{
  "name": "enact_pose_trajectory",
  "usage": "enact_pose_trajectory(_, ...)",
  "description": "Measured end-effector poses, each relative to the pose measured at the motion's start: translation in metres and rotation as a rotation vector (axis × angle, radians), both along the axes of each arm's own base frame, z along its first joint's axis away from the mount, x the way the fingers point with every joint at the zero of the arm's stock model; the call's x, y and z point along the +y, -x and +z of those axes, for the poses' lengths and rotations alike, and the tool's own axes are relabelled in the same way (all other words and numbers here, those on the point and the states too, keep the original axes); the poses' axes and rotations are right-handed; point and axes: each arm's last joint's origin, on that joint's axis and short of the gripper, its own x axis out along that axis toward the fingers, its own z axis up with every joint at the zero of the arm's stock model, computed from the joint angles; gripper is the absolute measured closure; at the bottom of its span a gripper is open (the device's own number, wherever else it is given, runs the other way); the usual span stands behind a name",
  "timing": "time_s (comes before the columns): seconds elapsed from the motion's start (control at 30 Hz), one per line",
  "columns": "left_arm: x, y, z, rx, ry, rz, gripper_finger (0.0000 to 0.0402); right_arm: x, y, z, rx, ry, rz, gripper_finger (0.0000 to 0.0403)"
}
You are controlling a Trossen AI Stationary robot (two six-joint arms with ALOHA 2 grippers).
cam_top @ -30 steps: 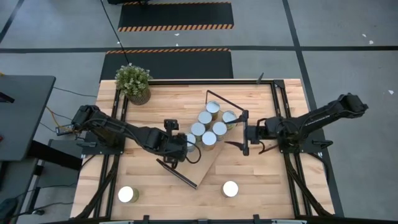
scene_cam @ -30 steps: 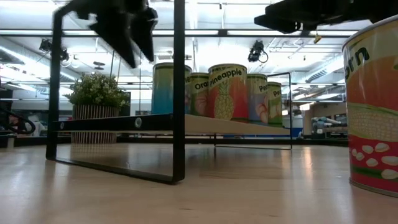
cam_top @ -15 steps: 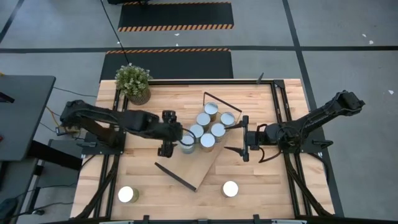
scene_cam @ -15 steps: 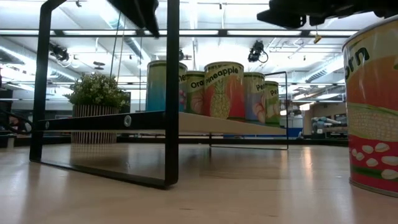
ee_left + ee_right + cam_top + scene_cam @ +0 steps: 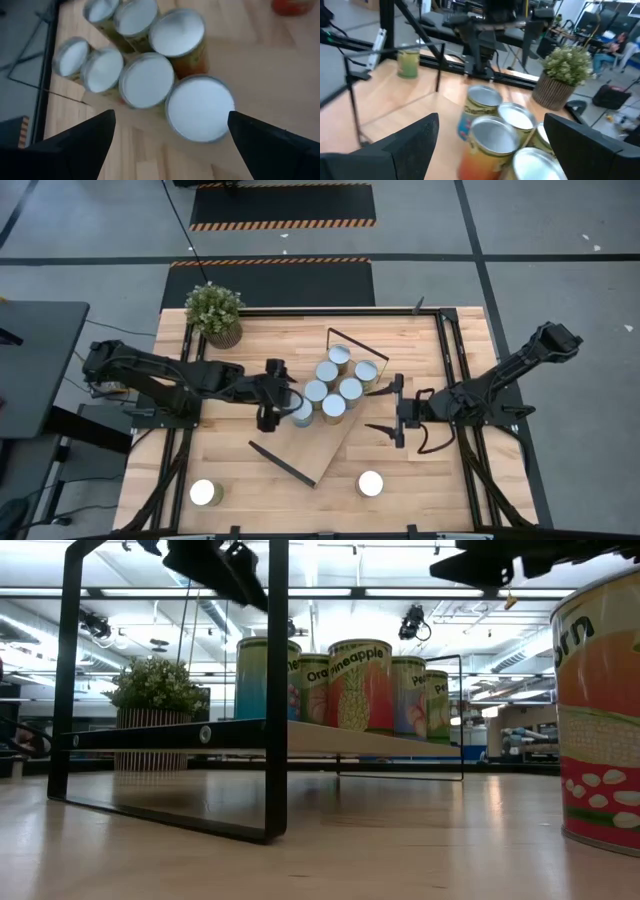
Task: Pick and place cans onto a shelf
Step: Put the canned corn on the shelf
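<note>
The shelf [image 5: 322, 442], a light-wood board with black wire end frames, lies slantwise mid-table. Several silver-topped cans [image 5: 334, 386] stand in a cluster on its far half, their labels showing in the low view [image 5: 362, 685]. Two more cans stand on the table near the front edge, one on the left [image 5: 205, 492] and one on the right [image 5: 371, 483]. My left gripper [image 5: 276, 398] hovers open above the cluster's left side, looking down on the can tops [image 5: 200, 107]. My right gripper [image 5: 386, 408] stands open to the right of the cluster [image 5: 492, 135], touching nothing.
A potted plant [image 5: 214, 312] stands at the table's far left corner. The right front can, labelled corn, looms large at the low view's right edge [image 5: 600, 710]. Bare wood lies between the shelf's near end and the two front cans.
My left gripper has stayed above the cluster's left side, rising a little and tipping its fingers up. My right gripper has drifted toward the near edge. The shelf's near end frame has shifted slightly left.
</note>
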Motion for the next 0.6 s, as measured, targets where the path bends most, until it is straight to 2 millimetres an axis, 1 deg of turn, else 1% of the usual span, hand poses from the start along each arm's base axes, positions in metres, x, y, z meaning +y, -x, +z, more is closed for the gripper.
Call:
enact_pose_trajectory(0.07, 0.005, 0.007, 0.0, -0.087, 0.013, -0.004, 0.0008, 0.004, 0.002, -0.004, 0.024, -0.022, -0.013, 0.0034)
enact_pose_trajectory(0.13, 0.009, 0.02, -0.001, -0.138, 0.009, -0.011, 0.0008, 0.009, 0.003, -0.008, 0.045, -0.027, -0.023, 0.0034)
enact_pose_trajectory(0.3, 0.022, 0.046, 0.002, -0.305, 0.013, 0.012, 0.0008, 0.017, 0.011, -0.012, 0.099, -0.088, 0.028, 0.0034)
enact_pose_trajectory(0.37, 0.027, 0.056, -0.001, -0.347, 0.01, 0.026, 0.0008, 0.018, 0.012, -0.012, 0.1, -0.147, 0.045, 0.0034)
enact_pose_trajectory(0.5, 0.033, 0.067, -0.004, -0.481, 0.003, 0.041, 0.0008, 0.016, 0.01, -0.015, 0.17, -0.235, -0.005, 0.0034)
enact_pose_trajectory(0.57, 0.035, 0.07, -0.007, -0.551, -0.013, 0.04, 0.0008, 0.016, 0.008, -0.014, 0.238, -0.256, -0.046, 0.0034)
enact_pose_trajectory(0.6, 0.036, 0.072, -0.012, -0.563, -0.028, 0.039, 0.0008, 0.018, 0.004, -0.01, 0.266, -0.265, -0.061, 0.0034)
